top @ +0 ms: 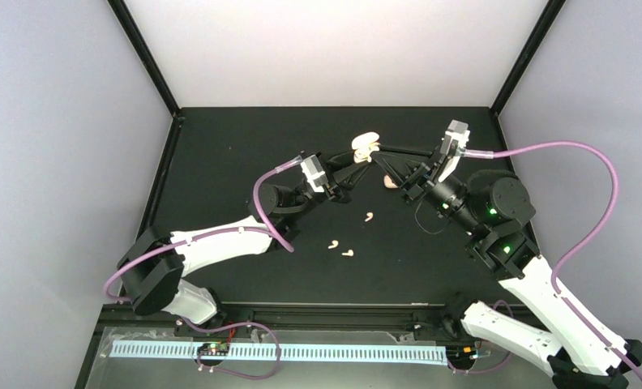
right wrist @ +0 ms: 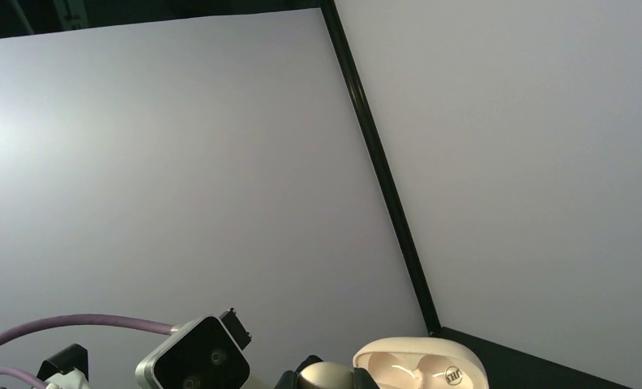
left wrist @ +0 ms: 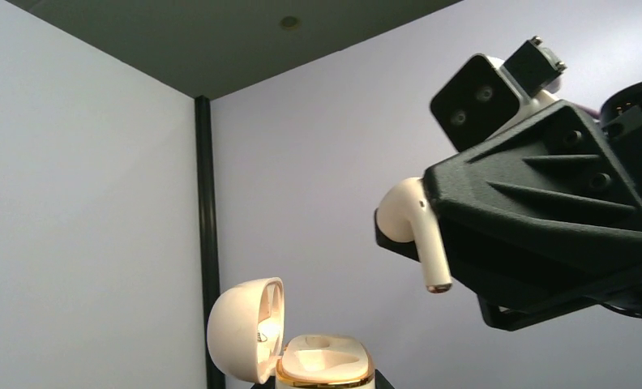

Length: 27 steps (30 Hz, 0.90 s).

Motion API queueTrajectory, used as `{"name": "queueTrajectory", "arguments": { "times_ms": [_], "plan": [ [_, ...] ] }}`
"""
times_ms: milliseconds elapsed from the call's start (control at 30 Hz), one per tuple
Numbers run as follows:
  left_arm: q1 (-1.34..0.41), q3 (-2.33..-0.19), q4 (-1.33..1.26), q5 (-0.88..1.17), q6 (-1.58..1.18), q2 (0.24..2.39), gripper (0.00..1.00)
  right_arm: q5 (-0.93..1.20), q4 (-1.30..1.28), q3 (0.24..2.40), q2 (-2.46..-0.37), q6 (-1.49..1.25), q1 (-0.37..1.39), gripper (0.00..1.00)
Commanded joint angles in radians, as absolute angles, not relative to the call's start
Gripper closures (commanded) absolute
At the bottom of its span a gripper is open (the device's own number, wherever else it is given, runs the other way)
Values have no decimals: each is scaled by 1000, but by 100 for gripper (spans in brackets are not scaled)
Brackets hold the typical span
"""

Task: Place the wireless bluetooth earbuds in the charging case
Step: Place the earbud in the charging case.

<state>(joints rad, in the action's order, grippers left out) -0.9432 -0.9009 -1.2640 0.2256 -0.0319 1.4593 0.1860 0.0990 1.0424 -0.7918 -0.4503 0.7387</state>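
The left jaws are nearly closed on the base of an open charging case (top: 365, 147), held up in the upper middle of the overhead view with its lid swung back. Just right of it, the right jaws pinch one white earbud (left wrist: 416, 229), stem pointing down, above the case and not touching it. A second cream case (top: 389, 181) lies on the table (top: 220, 170) just below. Lower, mid-frame, a lone earbud (top: 369, 216) lies on the table, and below left of it a pair of earbuds (top: 332, 243) (top: 348, 253) close together.
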Motion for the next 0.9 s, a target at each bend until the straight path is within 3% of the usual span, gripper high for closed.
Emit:
{"name": "queueTrajectory", "arguments": {
  "times_ms": [0,867],
  "plan": [
    [-955,-914,-1290,163,21,1430,98,104,92,1073,-793,-391,774,89],
    [-969,-898,-1249,111,-7,1401,98,-347,252,1069,-877,-132,1054,89]
  ]
}}
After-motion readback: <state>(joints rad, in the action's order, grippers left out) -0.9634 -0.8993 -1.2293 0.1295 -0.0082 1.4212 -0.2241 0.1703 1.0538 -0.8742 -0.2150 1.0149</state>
